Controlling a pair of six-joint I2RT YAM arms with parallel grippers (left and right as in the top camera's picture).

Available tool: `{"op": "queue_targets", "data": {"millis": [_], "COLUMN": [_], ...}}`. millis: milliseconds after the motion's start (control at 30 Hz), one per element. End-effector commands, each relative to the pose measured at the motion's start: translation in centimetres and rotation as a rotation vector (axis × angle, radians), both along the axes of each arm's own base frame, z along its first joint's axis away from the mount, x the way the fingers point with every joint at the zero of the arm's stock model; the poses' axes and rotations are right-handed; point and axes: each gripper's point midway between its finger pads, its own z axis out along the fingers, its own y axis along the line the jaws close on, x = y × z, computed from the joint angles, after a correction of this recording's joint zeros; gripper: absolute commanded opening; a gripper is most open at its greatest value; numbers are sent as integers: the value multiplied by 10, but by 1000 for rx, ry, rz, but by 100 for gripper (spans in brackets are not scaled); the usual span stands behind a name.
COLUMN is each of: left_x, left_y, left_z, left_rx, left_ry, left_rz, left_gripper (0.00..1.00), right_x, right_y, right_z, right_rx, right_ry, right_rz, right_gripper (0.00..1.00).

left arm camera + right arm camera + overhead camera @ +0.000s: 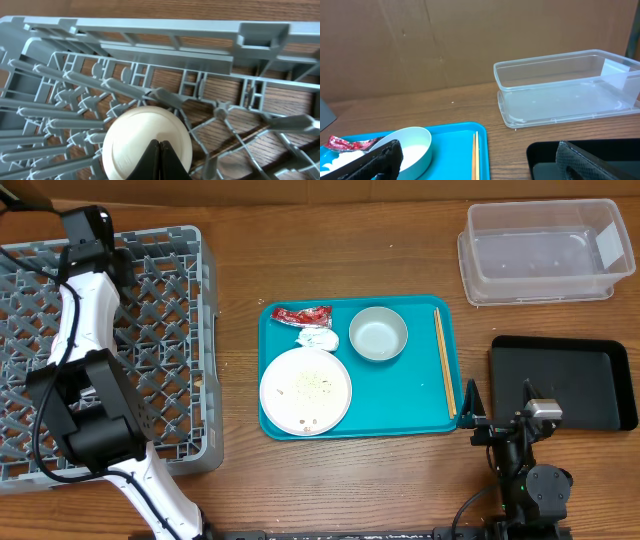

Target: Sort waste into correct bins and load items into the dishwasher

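Note:
My left gripper (161, 150) is shut and empty. It hangs just above a small white round vessel (135, 135) that lies bottom up in the grey dish rack (150, 30); I cannot tell whether it is the cup or the small bowl. From overhead the left gripper (85, 228) is over the rack's (170, 330) back part. On the teal tray (400, 395) lie the red wrapper (300, 314), the tissue (318, 338), the grey bowl (378, 334), the white plate (290, 395) with crumbs (315, 385), and the chopsticks (444, 360). My right gripper (498, 408) is open and empty.
The clear tub (540, 250) stands at the back right and the black tray (575, 380) at the right, next to the right gripper. The right wrist view shows the bowl (412, 145), chopsticks (475, 157), tub (560, 90) and black tray (545, 155).

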Motion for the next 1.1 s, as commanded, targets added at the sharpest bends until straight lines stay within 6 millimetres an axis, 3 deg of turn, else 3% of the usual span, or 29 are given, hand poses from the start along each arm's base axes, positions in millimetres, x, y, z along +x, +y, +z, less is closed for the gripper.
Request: {"op": "queue_targets", "data": {"millis": [0,167,300,467,567,600,633,733,767,900,967,1067], "left_x": [-15,-35,-37,-33,-35,-35,-35,-31,-29,-31,-37,-46], "left_y": [17,32,26,14,5,-1,-9,-40,-55,-118,-145,-175], "left_z": [-9,-13,-7,37,76,90,103,132,140,158,155,134], "left_rx": [-44,-109,-283,-369,-379,-395,-420,-531,-588,-852,-960,-1023], "left_ry": [6,-20,-98,-199,-273,-300,-328,-390,-407,-406,-361,-241], "left_rz": [111,275,318,239,196,169,133,0,-65,-317,-380,-373], "left_gripper": [4,4,4,4,4,11,25,88,96,100,100,100], "right_x": [0,0,0,0,0,0,0,0,0,0,0,0], "right_y": [0,0,0,0,0,0,0,0,0,0,0,0], "right_z": [-2,-2,-2,-2,-2,-2,-2,-2,-2,-2,-2,-2], "right_rx": [4,4,4,4,4,4,4,4,4,4,4,4], "right_ry": [-4,-4,-4,-4,-4,-4,-4,-4,-4,-4,-4,-4], "right_rz": [-1,-1,-1,-1,-1,-1,-1,-1,-1,-1,-1,-1], "right_gripper": [100,100,100,100,100,100,100,100,100,100,100,100]}}
